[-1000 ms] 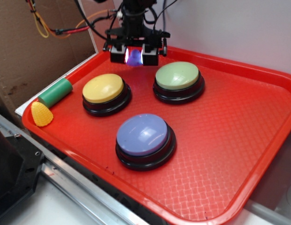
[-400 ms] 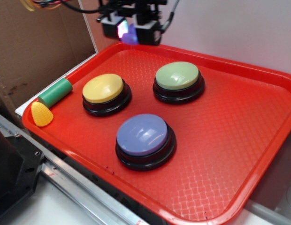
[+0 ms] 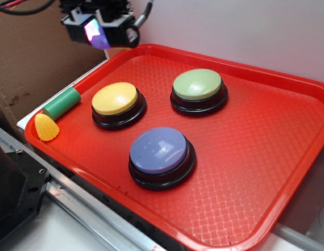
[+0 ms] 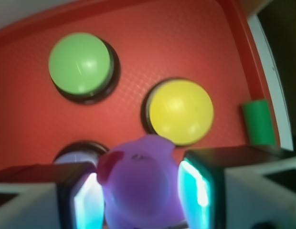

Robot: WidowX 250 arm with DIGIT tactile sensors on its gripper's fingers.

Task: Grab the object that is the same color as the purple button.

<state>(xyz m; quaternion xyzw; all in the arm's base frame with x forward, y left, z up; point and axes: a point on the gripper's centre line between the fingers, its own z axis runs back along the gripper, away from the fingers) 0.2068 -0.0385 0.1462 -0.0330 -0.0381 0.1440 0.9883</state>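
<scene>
My gripper (image 3: pixel 99 32) is shut on the tiny purple duck (image 3: pixel 101 39) and holds it high above the tray's far left corner. In the wrist view the purple duck (image 4: pixel 138 183) sits between the two glowing pads (image 4: pixel 192 188), its red beak to the left. The large purple button (image 3: pixel 159 150) stands on the red tray (image 3: pixel 266 151), near its front; only its edge shows in the wrist view (image 4: pixel 76 155), behind the left finger.
A yellow-topped button (image 3: pixel 115 99) and a green-topped button (image 3: pixel 198 85) stand on the tray, also in the wrist view (image 4: pixel 180 110) (image 4: pixel 79 63). A green cylinder (image 3: pixel 61 103) and a yellow corn toy (image 3: pixel 46 127) lie at the tray's left corner. Cardboard stands at the left.
My gripper has risen and moved left with the purple duck in it, from above the tray's back edge to above its far left corner.
</scene>
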